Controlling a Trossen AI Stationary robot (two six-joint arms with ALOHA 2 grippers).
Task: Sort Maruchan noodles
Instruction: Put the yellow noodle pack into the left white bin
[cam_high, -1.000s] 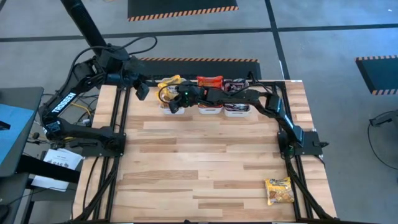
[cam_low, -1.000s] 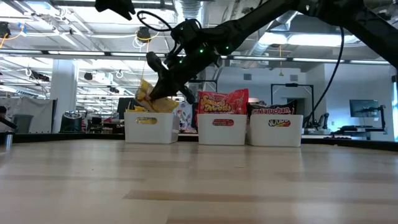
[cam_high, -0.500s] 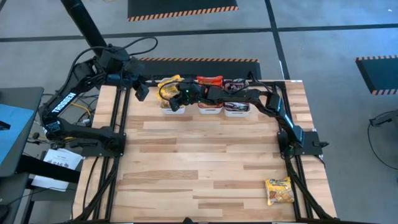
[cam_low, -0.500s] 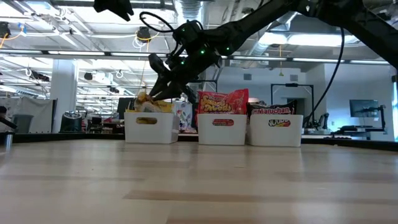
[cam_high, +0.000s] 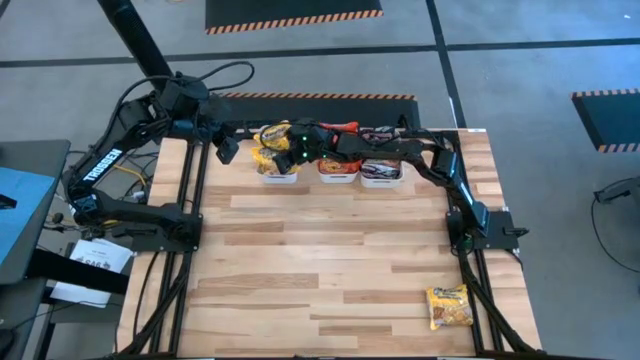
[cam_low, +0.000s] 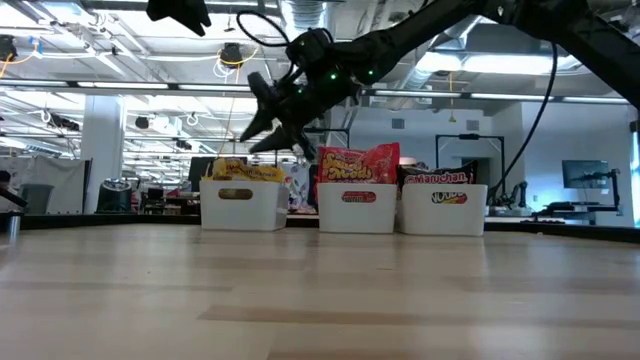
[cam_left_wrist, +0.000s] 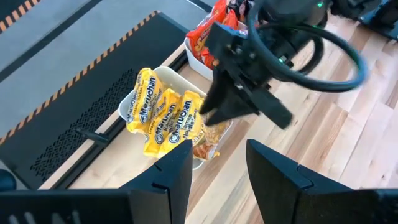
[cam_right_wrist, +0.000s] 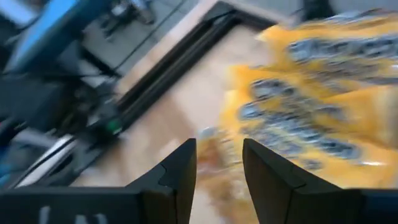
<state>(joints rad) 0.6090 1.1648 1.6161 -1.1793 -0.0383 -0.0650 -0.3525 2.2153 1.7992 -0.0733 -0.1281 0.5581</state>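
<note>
I see the wooden worktop (cam_high: 320, 260) with three white bins in a row along its far edge. My right arm reaches across that row, and its tool (cam_low: 272, 122) hangs just above the left-hand bin (cam_low: 240, 204), fingers spread apart and empty. My left arm is parked at the far left corner, its tool (cam_left_wrist: 214, 167) aimed at the same bin with the fingers parted and nothing between them. The left-hand bin holds the yellow Maruchan packets (cam_left_wrist: 163, 118), piled at angles and sticking up over the rim. The middle bin (cam_low: 358, 206) holds the red packets (cam_low: 357, 165), standing upright. The right-hand bin (cam_low: 444, 209) holds the dark packets (cam_low: 437, 177). One more yellow packet (cam_high: 448, 306) lies flat, well apart, near the worktop's near right corner.
</note>
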